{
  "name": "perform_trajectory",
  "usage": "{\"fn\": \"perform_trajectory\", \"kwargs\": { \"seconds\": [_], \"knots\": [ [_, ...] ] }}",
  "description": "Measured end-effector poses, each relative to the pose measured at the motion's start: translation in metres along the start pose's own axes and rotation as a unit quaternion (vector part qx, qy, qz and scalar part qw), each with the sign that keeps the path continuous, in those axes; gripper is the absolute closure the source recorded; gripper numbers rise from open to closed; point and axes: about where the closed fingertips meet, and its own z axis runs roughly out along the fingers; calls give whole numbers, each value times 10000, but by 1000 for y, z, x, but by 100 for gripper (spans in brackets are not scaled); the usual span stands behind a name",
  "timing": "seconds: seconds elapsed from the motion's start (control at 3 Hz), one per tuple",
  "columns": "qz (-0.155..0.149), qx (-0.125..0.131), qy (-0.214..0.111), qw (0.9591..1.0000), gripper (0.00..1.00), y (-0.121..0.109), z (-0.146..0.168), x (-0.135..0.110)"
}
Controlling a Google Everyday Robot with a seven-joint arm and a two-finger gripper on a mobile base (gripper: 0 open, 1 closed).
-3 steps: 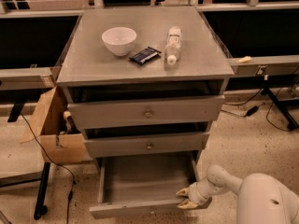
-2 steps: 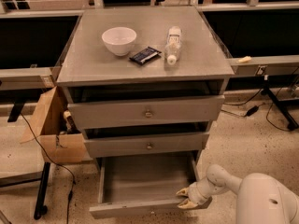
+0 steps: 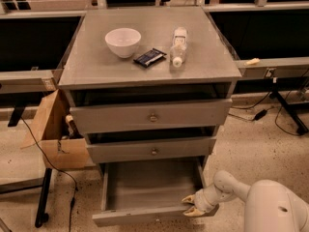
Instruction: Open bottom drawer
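Bottom drawer (image 3: 145, 217), extended; gripper (image 3: 189, 205) at right front corner, grasp indeterminate. Risk: snagging, skewing drawer on withdrawal.

Your gripper (image 3: 192, 205) sits at the right front corner of the pulled-out bottom drawer (image 3: 145, 218). Its well gives you room, though the middle drawer (image 3: 120, 151) overhangs the back.

The pincer (image 3: 189, 205) sits low and right of centre in the view, at the tip of a white arm (image 3: 227, 190), and is pale yellow at its end. Just behind it comes a short, pale grey, ribbed wrist (image 3: 205, 202). Up and to the right of the pincer swells a smooth, rounded white elbow (image 3: 224, 181). Farther right bulks a large glossy white shell (image 3: 275, 209), marked by one small dark dot (image 3: 280, 209).
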Motion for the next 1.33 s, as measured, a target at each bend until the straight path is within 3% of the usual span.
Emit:
{"fn": "perform_trajectory", "kwargs": {
  "seconds": [0.33,1.0,1.33],
  "knots": [
    [-50,-18,-33,10000,52,0,-1,-2],
    [-50,-18,-33,10000,6,-1,-1,-2],
    [-50,-19,-34,10000,0,-1,-1,-2]
  ]
}}
